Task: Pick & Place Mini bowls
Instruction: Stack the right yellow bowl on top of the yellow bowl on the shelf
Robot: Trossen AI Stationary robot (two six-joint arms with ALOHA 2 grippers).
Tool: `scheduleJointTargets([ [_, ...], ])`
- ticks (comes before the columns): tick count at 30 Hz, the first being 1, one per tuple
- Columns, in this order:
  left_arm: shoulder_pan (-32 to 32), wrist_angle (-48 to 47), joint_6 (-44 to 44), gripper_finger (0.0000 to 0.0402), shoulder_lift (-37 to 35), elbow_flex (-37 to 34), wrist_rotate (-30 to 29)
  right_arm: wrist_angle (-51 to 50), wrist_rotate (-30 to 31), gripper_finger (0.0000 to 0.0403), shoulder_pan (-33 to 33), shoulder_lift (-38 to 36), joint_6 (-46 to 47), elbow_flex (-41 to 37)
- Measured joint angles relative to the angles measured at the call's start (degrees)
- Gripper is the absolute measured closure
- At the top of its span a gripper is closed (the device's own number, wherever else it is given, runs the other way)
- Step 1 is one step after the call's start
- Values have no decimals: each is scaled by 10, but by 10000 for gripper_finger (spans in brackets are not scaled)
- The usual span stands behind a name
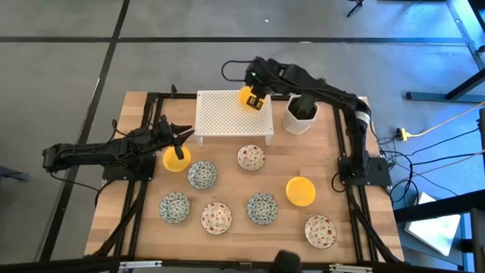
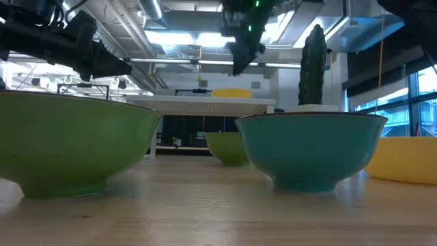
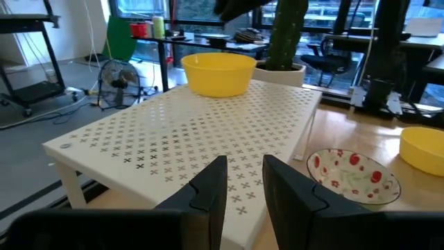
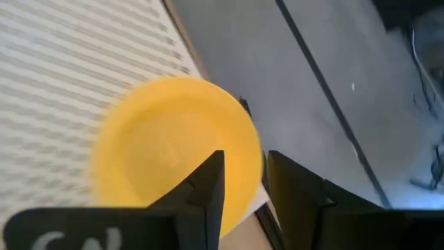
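Yellow plastic, a small round bowl (image 1: pixel 248 96) sits at the far right corner of the white perforated rack (image 1: pixel 233 115), which stands on the far middle of the wooden table (image 1: pixel 144 227). The right gripper (image 1: pixel 256 101) hangs directly over this bowl; in the right wrist view its two dark fingers (image 4: pixel 205 187) stand a little apart with only a narrow gap between them, clear of the bowl's rim, so it has let go. Just right of the rack stands a white pot with a green cactus (image 1: pixel 301 112). The left gripper (image 1: pixel 182 136) waits at the near left corner of the rack, its fingers likewise slightly parted and empty, above a second yellow bowl (image 1: pixel 176 159) on the table. Nearer lie a third yellow bowl (image 1: pixel 300 190) to the right, three white bowls with red speckles (image 1: pixel 251 158) and three white bowls with green-blue pattern (image 1: pixel 202 175), all well apart from each other across the near half of the table.
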Motion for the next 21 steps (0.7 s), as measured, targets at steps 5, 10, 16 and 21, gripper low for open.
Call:
scheduleJointTargets([
  [5, 0, -1, -4, 313, 0, 0, 0, 4, 0, 293, 58, -50, 19, -15],
  [10, 0, -29, -19, 313, 0, 0, 3, 45, 0, 293, 119, -106, 56, -102],
  [16, 0, -64, -36, 313, 0, 0, 5, 147, -1, 293, 193, -182, 116, -278],
  [21, 0, -63, -37, 313, 0, 0, 5, 115, -3, 293, 237, -228, 218, -403],
])
